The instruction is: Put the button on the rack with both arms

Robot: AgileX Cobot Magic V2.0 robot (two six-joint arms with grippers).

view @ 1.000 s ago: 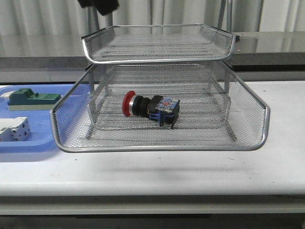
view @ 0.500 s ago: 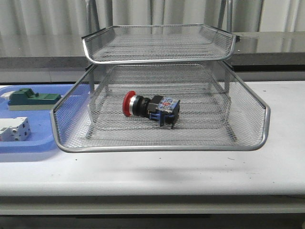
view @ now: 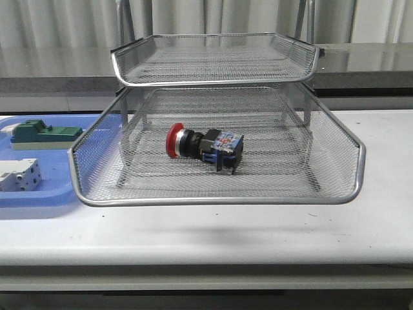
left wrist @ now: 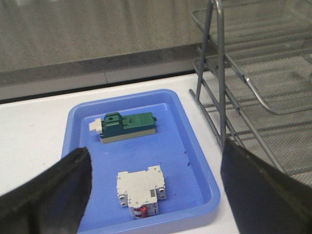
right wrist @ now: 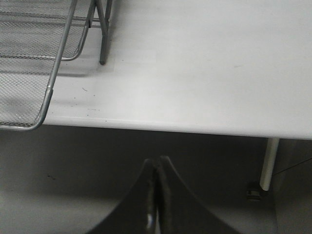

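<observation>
Change since one second ago: a dark arm part then showing at the upper left of the front view is gone; half a second ago it was already out of that view. Button, rack and tray contents lie unchanged across all three front views.

Item 1. Button (view: 205,147): on its side on the mesh of the rack's lower visible tier, red head toward the robot's left, block body toward the right. Touching no gripper; neither wrist view shows it.

Item 2. Rack (view: 219,200): silver wire-mesh stand on the white table (view: 206,232), an upper tier above the one bearing the button. Its frame and tier edges lie ahead and to one side of each gripper.

Item 3. Left gripper (left wrist: 156,195): spread wide, nothing between the fingers (left wrist: 48,195). Poised above the blue tray (left wrist: 195,146); the white terminal block (left wrist: 141,189) sits between the fingers and below them, the green block (left wrist: 127,126) farther ahead, the rack posts beside the other finger.

Item 4. Right gripper (right wrist: 157,195): fingers pressed together, only a thin seam between them, holding nothing. It is held off the table's near edge, over the dark floor; the rack corner (right wrist: 29,73) is ahead and well apart.
</observation>
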